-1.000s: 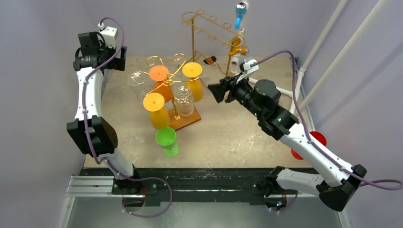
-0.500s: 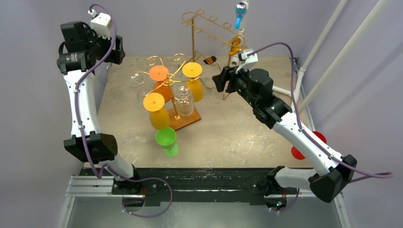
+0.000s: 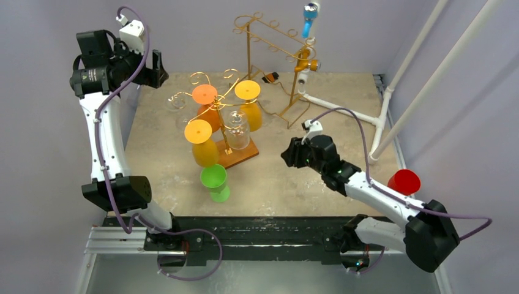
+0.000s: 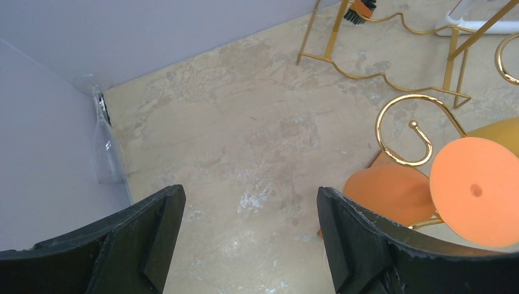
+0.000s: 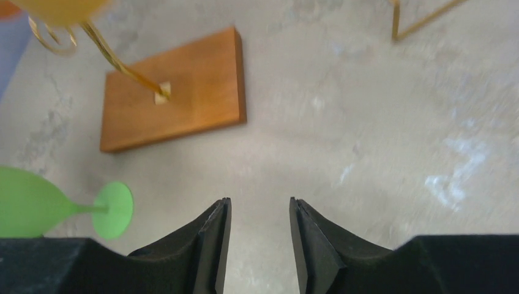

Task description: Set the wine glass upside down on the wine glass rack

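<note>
The wine glass rack, gold wire on a wooden base, stands mid-table. Orange and yellow glasses and a clear one hang on it upside down. A green wine glass stands on the table in front of it and also shows in the right wrist view. My right gripper is open and empty, low over the table right of the base. My left gripper is wide open and empty, high over the far-left corner, where a clear glass lies against the wall.
A second, taller gold rack stands at the back with a blue piece and an orange piece on it. A red glass sits at the right table edge. White pipes run along the right.
My right arm came down and back from beside the tall back rack to low over the table right of the wooden base. My left arm rose.
</note>
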You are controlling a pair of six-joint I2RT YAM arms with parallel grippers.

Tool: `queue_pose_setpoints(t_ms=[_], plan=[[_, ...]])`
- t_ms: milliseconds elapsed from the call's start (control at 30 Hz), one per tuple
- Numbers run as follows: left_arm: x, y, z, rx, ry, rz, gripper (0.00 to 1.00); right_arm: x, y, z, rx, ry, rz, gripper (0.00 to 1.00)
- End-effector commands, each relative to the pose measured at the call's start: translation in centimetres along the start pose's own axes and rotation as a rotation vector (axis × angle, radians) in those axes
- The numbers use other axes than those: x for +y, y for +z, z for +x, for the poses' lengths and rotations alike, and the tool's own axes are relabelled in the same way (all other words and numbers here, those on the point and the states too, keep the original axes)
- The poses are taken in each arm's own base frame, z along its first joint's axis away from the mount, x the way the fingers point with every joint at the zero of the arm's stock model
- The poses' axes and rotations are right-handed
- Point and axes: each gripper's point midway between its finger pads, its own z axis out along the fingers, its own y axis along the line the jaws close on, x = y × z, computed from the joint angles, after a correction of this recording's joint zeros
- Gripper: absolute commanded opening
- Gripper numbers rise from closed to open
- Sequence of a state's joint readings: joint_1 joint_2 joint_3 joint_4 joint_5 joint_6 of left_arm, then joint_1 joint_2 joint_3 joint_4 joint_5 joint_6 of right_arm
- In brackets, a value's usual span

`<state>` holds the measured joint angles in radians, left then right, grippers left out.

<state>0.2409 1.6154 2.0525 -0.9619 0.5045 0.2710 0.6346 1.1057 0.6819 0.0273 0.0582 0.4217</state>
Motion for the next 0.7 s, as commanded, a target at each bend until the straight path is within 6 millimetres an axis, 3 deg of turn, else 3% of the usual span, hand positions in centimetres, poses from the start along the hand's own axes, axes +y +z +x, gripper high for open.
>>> queue_pose_setpoints(t_ms=[0,233,400,467,533,667], plan=[[-0.9,-2.5,-2.3,-0.067,0.047,0.000,0.85,1.8,1.3,1.9,-0.042,0.144,-0.138,0.45],[-1.0,-2.7,-2.0,-0.056,0.049,-0.003,0.83,2.6,5.8,6.5,0.015,0.245,-0.222,0.35],[-0.9,-2.9,-2.6,-0.071,0.051,-0.007,0.83,3.6,8.3,7.4,-0.016,0.311,-0.257,0.26],[-0.9,-3.1,-2.9,-0.075,0.053,-0.010,0.83,3.8,9.2,7.6,-0.033,0.335,-0.265,0.16],[-0.8,-3.1,-2.9,-0.074,0.050,-0.014,0.83,4.6,10.2,8.4,-0.020,0.337,-0.277,0.00],[-0.7,-3.0,-2.9,-0.069,0.045,-0.022,0.82,7.0,11.7,9.8,-0.016,0.289,-0.274,0.00]])
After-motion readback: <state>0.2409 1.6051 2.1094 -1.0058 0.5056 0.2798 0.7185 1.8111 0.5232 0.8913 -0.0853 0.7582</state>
